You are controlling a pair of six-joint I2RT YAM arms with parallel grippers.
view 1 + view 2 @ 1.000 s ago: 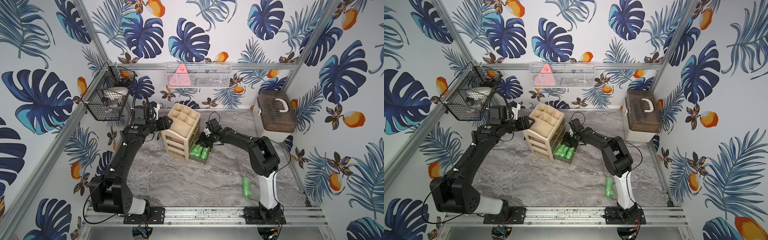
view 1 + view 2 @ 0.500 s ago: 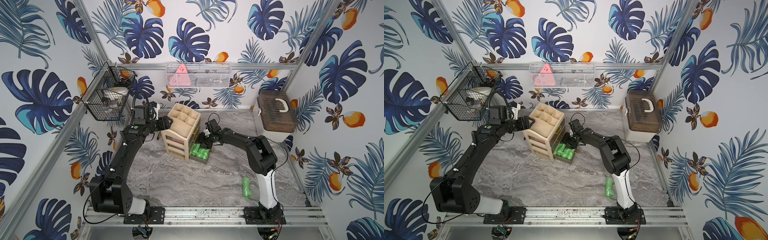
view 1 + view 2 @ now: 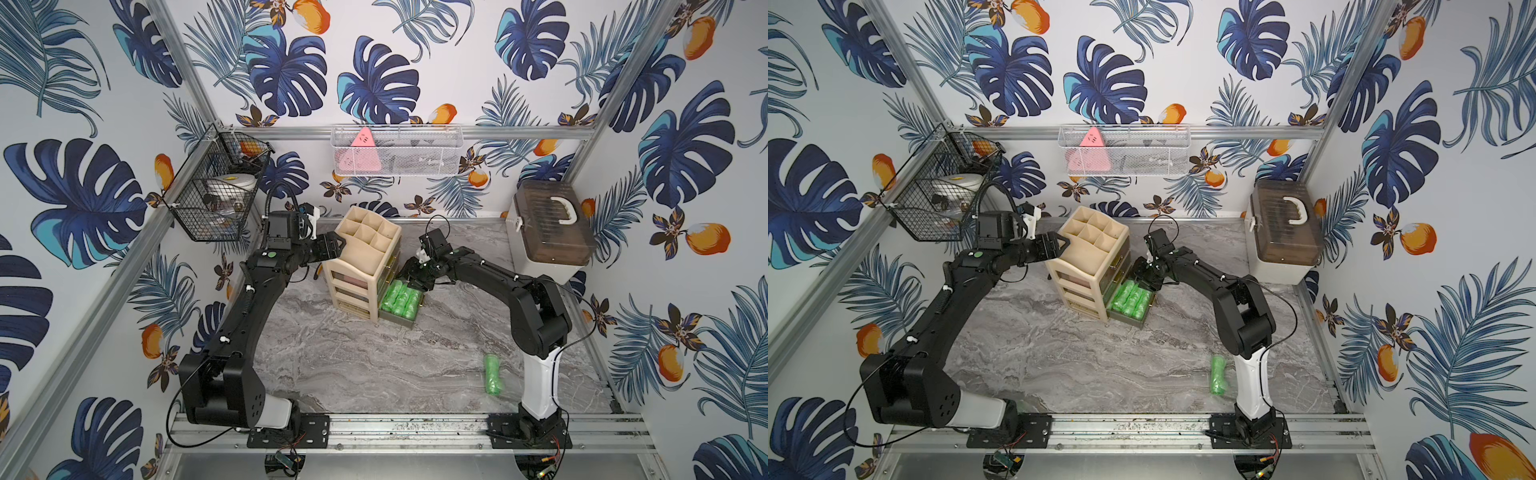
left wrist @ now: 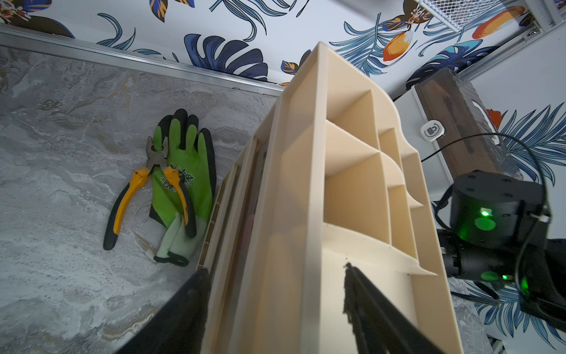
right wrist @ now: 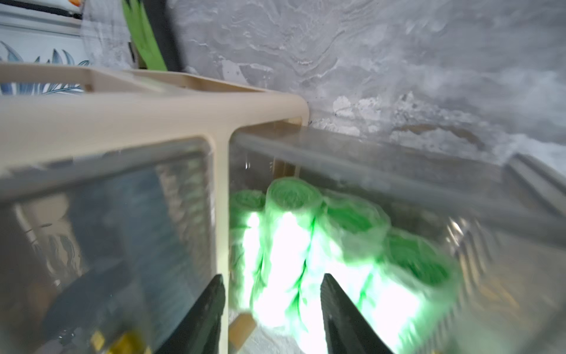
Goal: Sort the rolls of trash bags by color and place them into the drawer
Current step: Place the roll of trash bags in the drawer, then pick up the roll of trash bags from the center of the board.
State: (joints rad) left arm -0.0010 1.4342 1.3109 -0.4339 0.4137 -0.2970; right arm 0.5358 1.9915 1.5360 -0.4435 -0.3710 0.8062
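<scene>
Right, the green rolls of trash bags (image 3: 400, 300) lie side by side in the pulled-out bottom drawer (image 3: 397, 319). One more green roll (image 3: 493, 374) lies alone on the marble counter (image 3: 353, 374), close to the right arm's base. Judging by that crinkly film, these should be light, soft and a bit slick, squashing under pressure and quick to roll away. So I'd pinch the stray gently across the middle of its barrel, not at the ends. The right pincer (image 5: 272, 306) hangs over the drawer, fingers apart, nothing between them. The left pincer (image 4: 275, 306) is clamped across a top corner of the beige drawer organizer (image 4: 337, 184), bracing it, I'd say. The upper drawers are shut, and I cannot make out what they hold. Beside the organizer lie a green work glove (image 4: 196, 171) and yellow-handled pliers (image 4: 154, 161), no part of the sort.
</scene>
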